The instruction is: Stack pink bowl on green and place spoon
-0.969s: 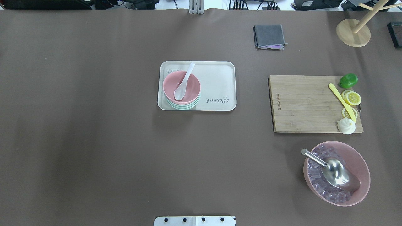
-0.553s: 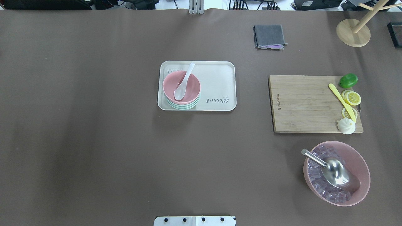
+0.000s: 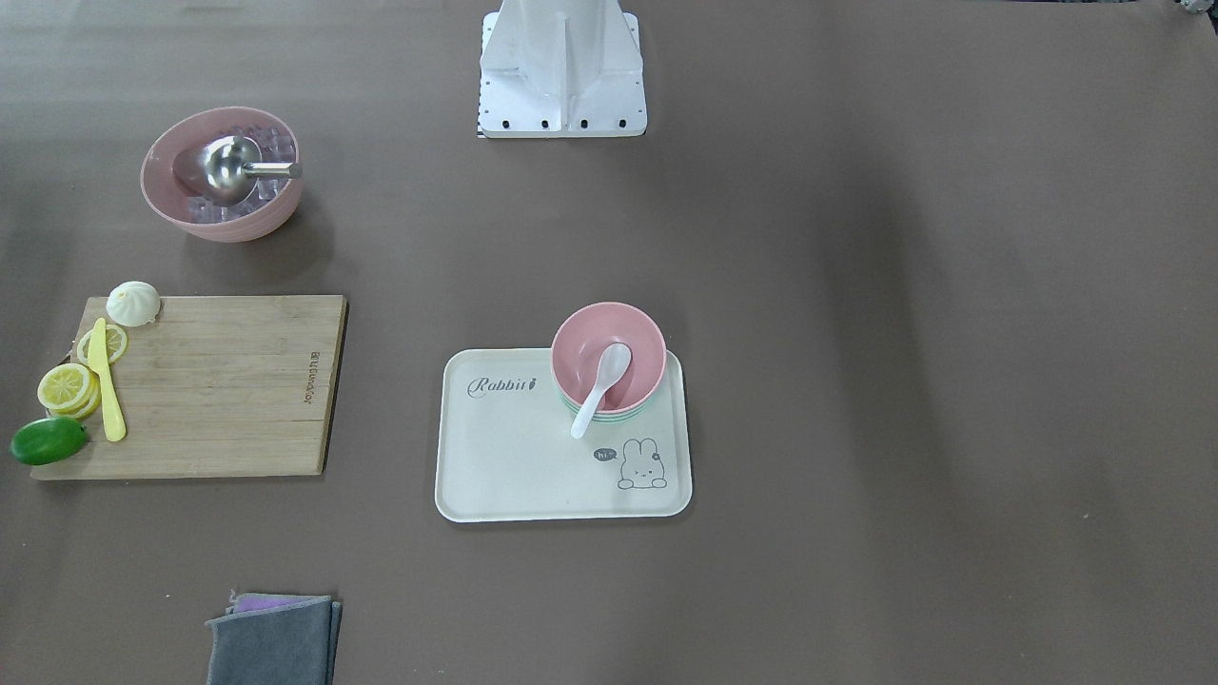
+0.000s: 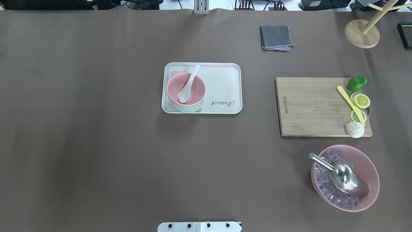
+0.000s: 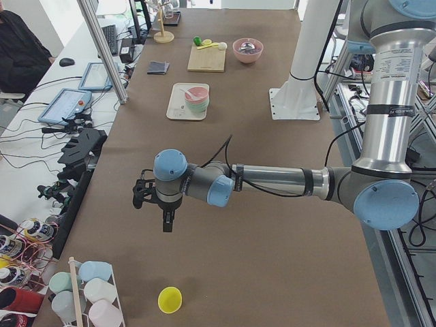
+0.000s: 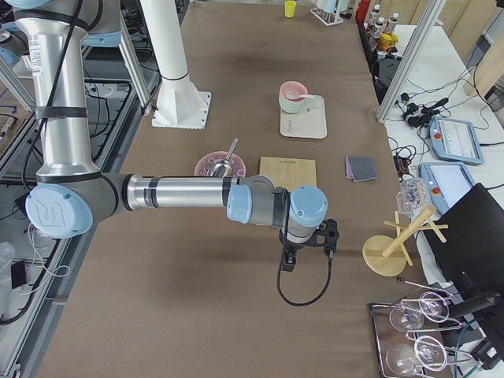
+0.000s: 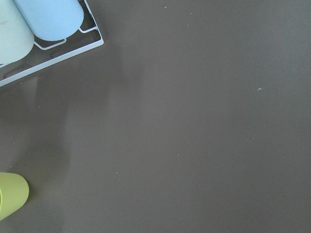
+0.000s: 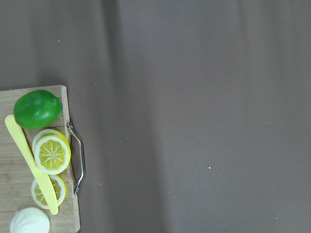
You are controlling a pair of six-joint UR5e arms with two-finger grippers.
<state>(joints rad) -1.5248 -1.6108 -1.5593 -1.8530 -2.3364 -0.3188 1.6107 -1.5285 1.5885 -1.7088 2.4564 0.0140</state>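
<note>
1. left claw [image 5: 165, 219], lower left of the left side view, hangs over bare table [image 4: 96, 151] near a yellow cup [image 5: 169, 299]. it shows only from the side, so i cannot tell if it is open or closed.
2. right claw [image 6: 288, 262], centre of the right side view, hangs below the cutting board [image 6: 287, 172]. again, i cannot tell its state.
3. both claws sit well apart from the bowls, probably parked clear.
4. pink bowl [image 4: 175, 84], centre of the overhead view, nests in the green bowl [image 4: 186, 110], whose rim peeks out beneath.
5. white spoon [image 4: 188, 86] lies inside the pink bowl, its handle leaning over the rim toward the frame's top.
6. the stack sits at the left end of a cream tray [image 4: 222, 77]. the task looks finished.
</note>
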